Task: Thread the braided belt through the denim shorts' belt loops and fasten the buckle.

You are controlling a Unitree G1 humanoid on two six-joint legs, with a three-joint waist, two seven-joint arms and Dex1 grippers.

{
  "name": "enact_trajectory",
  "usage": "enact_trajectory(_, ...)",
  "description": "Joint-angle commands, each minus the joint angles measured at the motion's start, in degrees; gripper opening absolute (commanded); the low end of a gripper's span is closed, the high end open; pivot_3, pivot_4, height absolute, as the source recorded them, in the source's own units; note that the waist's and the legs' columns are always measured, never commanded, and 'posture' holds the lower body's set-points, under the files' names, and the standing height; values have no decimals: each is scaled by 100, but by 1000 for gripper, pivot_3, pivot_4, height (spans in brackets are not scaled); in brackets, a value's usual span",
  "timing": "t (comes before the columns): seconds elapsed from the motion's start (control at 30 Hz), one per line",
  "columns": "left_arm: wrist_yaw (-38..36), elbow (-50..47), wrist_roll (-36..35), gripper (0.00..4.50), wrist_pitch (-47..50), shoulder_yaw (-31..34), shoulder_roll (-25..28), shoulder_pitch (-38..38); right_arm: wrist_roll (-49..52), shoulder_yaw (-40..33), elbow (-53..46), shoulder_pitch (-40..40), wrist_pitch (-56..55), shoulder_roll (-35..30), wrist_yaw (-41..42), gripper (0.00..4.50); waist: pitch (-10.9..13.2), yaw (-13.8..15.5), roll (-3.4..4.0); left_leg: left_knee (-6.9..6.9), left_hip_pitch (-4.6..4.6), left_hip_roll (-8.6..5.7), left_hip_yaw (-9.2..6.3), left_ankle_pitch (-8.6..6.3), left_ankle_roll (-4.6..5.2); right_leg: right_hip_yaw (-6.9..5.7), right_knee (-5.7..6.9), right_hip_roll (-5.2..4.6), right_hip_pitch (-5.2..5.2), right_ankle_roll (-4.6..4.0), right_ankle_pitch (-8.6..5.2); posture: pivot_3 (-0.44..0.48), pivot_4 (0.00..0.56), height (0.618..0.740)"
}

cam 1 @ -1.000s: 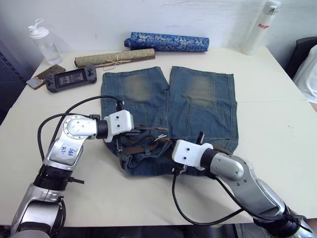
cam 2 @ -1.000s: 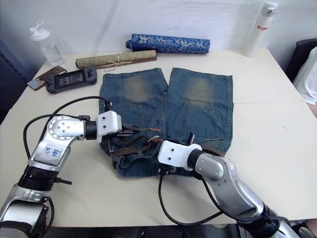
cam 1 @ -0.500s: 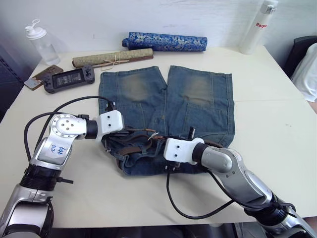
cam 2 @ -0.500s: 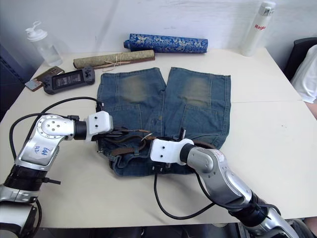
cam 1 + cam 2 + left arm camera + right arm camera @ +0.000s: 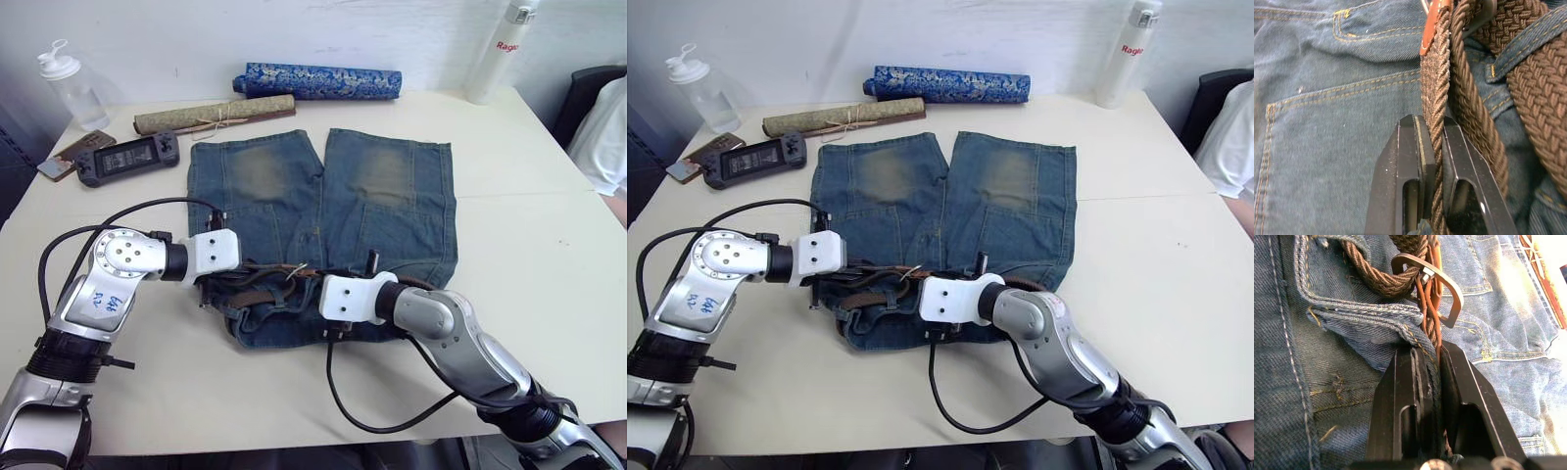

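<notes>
The denim shorts point(image 5: 323, 196) lie flat in mid-table, with the legs pointing away and the waistband toward me. The braided belt point(image 5: 257, 292) runs along the bunched waistband and passes under one of the belt loops point(image 5: 1513, 49). My left gripper point(image 5: 1432, 125) is shut on the belt's woven strap a short way behind its reddish leather tip point(image 5: 1431, 27). My right gripper point(image 5: 1427, 352) is shut on the belt just below the silver buckle point(image 5: 1447, 289). The grippers are apart, the left one near the waistband's left end and the right one near its middle, the left gripper point(image 5: 250, 266) pointing right and the right gripper point(image 5: 312, 286) pointing left.
Along the back edge lie a blue patterned roll point(image 5: 315, 81), a tan rolled mat point(image 5: 214, 115), a game console point(image 5: 127, 157) and a phone point(image 5: 64, 155). A clear bottle point(image 5: 69, 83) stands back left and a white bottle point(image 5: 495, 49) back right. A person's sleeve point(image 5: 602, 137) shows at far right.
The whole picture has shifted, so the camera moved. My right gripper has barely moved. My left gripper has drawn slightly left, still holding the strap.
</notes>
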Motion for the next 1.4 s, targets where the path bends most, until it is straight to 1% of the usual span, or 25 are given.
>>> enact_trajectory(0.03, -88, 116, 114, 0, -296, -93, -20, -198, -50, 36, -40, -75, -142, 80, 105, 5, 0, 0, -1, 0, -1, 0, 0, 0, -1, 0, 1, 0, -1, 0, 0, 0, 150, 637)
enact_trajectory(0.17, -203, 273, 111, 0, -526, -187, -79, -318, -88, 39, -49, -69, -151, 124, 144, 5, -2, -4, -1, 8, -9, 0, 2, 1, -2, 2, 5, 0, -12, 0, 0, 0, 150, 637)
enact_trajectory(0.23, -224, 348, 108, 0, -599, -217, -141, -383, -109, 39, -50, -69, -157, 145, 162, 5, -2, -5, -2, 42, -49, 0, -3, 3, -6, 1, 25, 2, -47, 0, 0, 0, 150, 637)
enact_trajectory(0.27, -244, 396, 128, 0, -643, -248, -179, -428, -119, 34, -41, -71, -164, 158, 171, 5, -2, -4, -2, 50, -50, 0, -3, 3, -6, 0, 28, 2, -46, 0, 0, 0, 150, 637)
enact_trajectory(0.5, -196, 629, 270, 0, -710, -550, -719, -865, -173, 18, -11, -64, -203, 222, 203, 5, -3, -5, -5, 70, -57, -4, -3, 1, -2, 1, 39, 1, -45, 0, 0, 0, 150, 637)
enact_trajectory(0.67, -227, 581, 221, 0, -529, -674, -1054, -892, -190, -3, 13, -48, -210, 238, 230, 5, -4, -15, -5, 72, -57, -4, -3, 1, -2, 1, 42, 1, -46, 1, -1, 0, 150, 637)
enact_trajectory(0.77, -235, 509, 85, 0, -323, -662, -1244, -819, -169, -58, -29, 8, -60, 269, 259, 5, -5, 5, -7, 73, -57, -5, -4, 1, -2, 1, 44, 0, -45, 1, -1, 0, 150, 637)
enact_trajectory(0.87, -162, 444, 133, 0, -207, -703, -1411, -776, -20, -229, -163, 114, 279, 362, 320, 5, -6, 7, -8, 76, -57, -8, -5, 1, -2, 2, 44, -1, -44, 1, -1, 0, 150, 637)
enact_trajectory(0.93, -102, 430, 191, 0, -208, -749, -1499, -752, 41, -366, -307, 213, 510, 382, 350, 1011, -6, 18, -9, 77, -57, -8, -5, 1, -2, 2, 45, -1, -43, 1, -1, 0, 150, 637)
enact_trajectory(0.97, -74, 425, 209, 0, -199, -760, -1542, -743, 76, -416, -402, 271, 662, 353, 409, 1174, -7, 28, -10, 78, -57, -8, -7, 1, -2, 1, 47, -1, -43, 1, -1, 0, 150, 637)
enact_trajectory(1.0, -59, 421, 221, 0, -190, -763, -1571, -736, 99, -442, -467, 305, 769, 329, 451, 1698, -7, 30, -11, 80, -57, -10, -8, 1, -3, 1, 47, -3, -42, 1, -1, 0, 150, 637)
enact_trajectory(1.03, -53, 418, 228, 0, -182, -759, -1588, -732, 109, -451, -508, 322, 839, 314, 484, 1698, -8, 28, -11, 81, -57, -10, -8, 1, -3, 1, 46, -3, -41, 1, -1, 0, 150, 637)
enact_trajectory(1.07, -39, 441, 258, 0, -210, -780, -1619, -720, 142, -562, -696, 412, 1001, 239, 546, 2115, -7, 24, -11, 81, -57, -10, -8, 1, -3, 2, 46, -3, -41, 1, -1, 0, 150, 637)
enact_trajectory(1.13, -17, 504, 306, 0, -269, -817, -1672, -714, 348, -876, -1154, 625, 1495, 158, 701, 2759, -8, 24, -11, 80, -57, -10, -8, 1, -3, 1, 46, -3, -41, 1, -1, 0, 150, 637)
enact_trajectory(1.3, 33, 536, 324, 0, -284, -882, -1801, -722, 843, -1547, -2034, 893, 2374, -252, 1040, 2759, -7, 50, -11, 81, -60, -12, -9, 1, -1, 0, 38, -6, -38, 3, 0, 0, 150, 637)
enact_trajectory(1.37, 49, 529, 319, 0, -274, -911, -1840, -725, 1187, -1944, -2358, 891, 2856, -305, 1197, 2759, -7, 63, -11, 81, -59, -12, -9, 0, -1, -1, 37, -6, -36, 3, 0, 0, 150, 637)
enact_trajectory(1.4, 59, 539, 322, 0, -274, -929, -1867, -733, 1493, -2309, -2563, 789, 3260, -249, 1392, 2759, -7, 98, -11, 81, -59, -12, -9, 0, -1, -1, 37, -6, -36, 3, 0, 0, 150, 637)
